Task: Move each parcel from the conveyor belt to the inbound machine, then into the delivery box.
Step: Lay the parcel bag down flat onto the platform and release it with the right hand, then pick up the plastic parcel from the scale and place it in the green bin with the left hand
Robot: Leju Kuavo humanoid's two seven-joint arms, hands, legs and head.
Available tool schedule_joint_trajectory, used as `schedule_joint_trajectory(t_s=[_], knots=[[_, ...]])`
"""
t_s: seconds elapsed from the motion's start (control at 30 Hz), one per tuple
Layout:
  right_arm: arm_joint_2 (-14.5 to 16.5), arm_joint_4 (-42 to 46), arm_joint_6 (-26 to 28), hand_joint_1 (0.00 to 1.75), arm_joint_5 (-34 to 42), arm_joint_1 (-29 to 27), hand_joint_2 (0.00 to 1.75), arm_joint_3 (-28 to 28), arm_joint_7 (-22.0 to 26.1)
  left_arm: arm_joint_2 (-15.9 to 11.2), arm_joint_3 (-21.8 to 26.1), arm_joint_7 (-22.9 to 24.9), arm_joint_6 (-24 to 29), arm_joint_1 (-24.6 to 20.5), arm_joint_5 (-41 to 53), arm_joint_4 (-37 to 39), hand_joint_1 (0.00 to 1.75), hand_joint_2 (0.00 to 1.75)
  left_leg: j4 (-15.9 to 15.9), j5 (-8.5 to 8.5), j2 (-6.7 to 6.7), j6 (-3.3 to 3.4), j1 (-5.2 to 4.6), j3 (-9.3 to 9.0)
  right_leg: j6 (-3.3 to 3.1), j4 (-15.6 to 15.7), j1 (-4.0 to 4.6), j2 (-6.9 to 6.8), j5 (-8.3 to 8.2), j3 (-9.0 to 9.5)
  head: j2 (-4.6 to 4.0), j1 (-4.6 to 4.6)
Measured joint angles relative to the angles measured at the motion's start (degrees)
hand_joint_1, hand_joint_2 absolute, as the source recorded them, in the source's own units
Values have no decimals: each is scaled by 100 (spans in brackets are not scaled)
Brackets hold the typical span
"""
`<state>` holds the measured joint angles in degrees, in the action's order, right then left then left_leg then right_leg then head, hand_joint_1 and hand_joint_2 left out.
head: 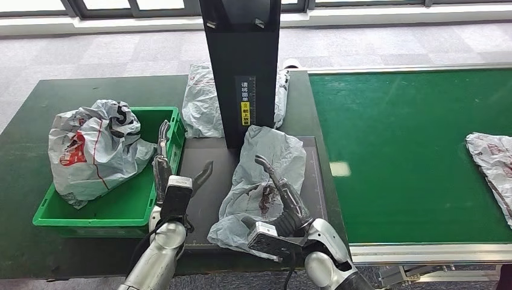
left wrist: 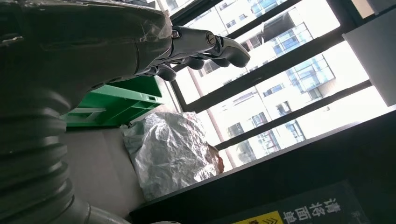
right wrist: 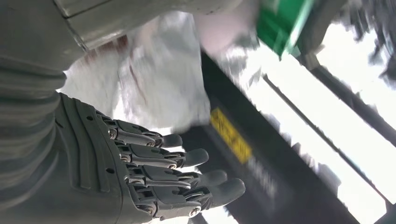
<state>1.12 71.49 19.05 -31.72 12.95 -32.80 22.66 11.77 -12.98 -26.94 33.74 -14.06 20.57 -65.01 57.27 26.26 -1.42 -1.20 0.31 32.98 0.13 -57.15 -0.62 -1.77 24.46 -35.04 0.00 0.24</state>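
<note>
A crumpled grey parcel (head: 265,151) with red print lies on the dark platform (head: 202,202) of the inbound machine (head: 241,60). My right hand (head: 281,196) is over its near part with fingers stretched out and nothing gripped. In the right wrist view those fingers (right wrist: 177,172) are spread, with the parcel (right wrist: 159,84) beyond them. My left hand (head: 172,175) is raised at the platform's left edge beside the green delivery box (head: 160,115), fingers (left wrist: 205,46) extended and empty. A bulky grey parcel (head: 90,151) sits in the box. Another parcel (head: 492,157) lies at the far right of the green conveyor belt (head: 410,151).
A third grey parcel (head: 202,103) lies behind the machine's black column, and the left wrist view shows it (left wrist: 173,149) past the box (left wrist: 121,98). The dark table (head: 24,199) runs left of the box. Windows stand behind.
</note>
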Motion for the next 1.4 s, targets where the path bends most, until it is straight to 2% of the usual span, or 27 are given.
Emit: schedule_joint_trajectory(t_s=[0.17, 0.3, 0.5, 0.63, 0.77, 0.9, 1.17, 1.3, 1.4], knots=[[46, -4, 295, 0, 154, 6, 175, 131, 160, -11, -7, 139, -247, 20, 201, 30, 0, 175, 0, 0, 0, 0, 0, 0, 0, 0, 0, 0, 0, 0, -1, 1], [213, -283, 838, 0, 805, 182, 175, 613, 588, -148, -315, 627, -1822, 34, 1657, 640, 0, 175, 0, 0, -3, 0, 0, -1, 0, 0, 0, 3, 0, -1, -1, 2], [300, -553, 1134, 0, 696, 298, 175, 859, 669, -176, -602, 837, -2240, -31, 2405, 1463, 0, 175, 0, 0, 0, 0, 0, -1, 0, 0, 1, -1, 0, -1, -1, 0], [331, -541, 1156, 0, 645, 231, 175, 1023, 571, -200, -826, 1140, -2863, -378, 2946, 2028, 0, 175, -1, 1, 27, 1, 0, -8, 1, 1, 0, -31, 7, 19, -1, 1], [351, -442, 1039, 0, 625, 119, 175, 1223, 523, -211, -987, 1200, -3540, -846, 3188, 2550, 0, 175, -4, 16, 46, 19, 2, -39, 18, 5, -11, -56, 34, 86, -1, 2], [369, -380, 1026, 0, 603, 59, 175, 1345, 514, -209, -1073, 1194, -3713, -1075, 3217, 2851, 0, 175, -6, 51, 44, 37, 1, -85, 23, 10, -20, -55, 67, 165, -1, 2], [371, -332, 1026, 0, 603, 13, 175, 1403, 514, -202, -1144, 1182, -3730, -1204, 3219, 3057, 0, 175, -5, 60, 43, 40, 1, -130, 29, 13, -23, -55, 75, 215, 0, 1], [373, -312, 1031, 0, 599, -3, 175, 1436, 492, -202, -1171, 1177, -3616, -1228, 3246, 3085, 175, 175, -5, 62, 44, 40, 1, -150, 28, 14, -23, -55, 77, 226, -1, 1], [377, -97, 1040, 0, 544, -210, 175, 1511, 389, -191, -1179, 1207, -2787, -1231, 3439, 3059, 175, 175, -4, 53, 45, 42, 1, -187, 28, 15, -22, -57, 72, 221, 0, 2]])
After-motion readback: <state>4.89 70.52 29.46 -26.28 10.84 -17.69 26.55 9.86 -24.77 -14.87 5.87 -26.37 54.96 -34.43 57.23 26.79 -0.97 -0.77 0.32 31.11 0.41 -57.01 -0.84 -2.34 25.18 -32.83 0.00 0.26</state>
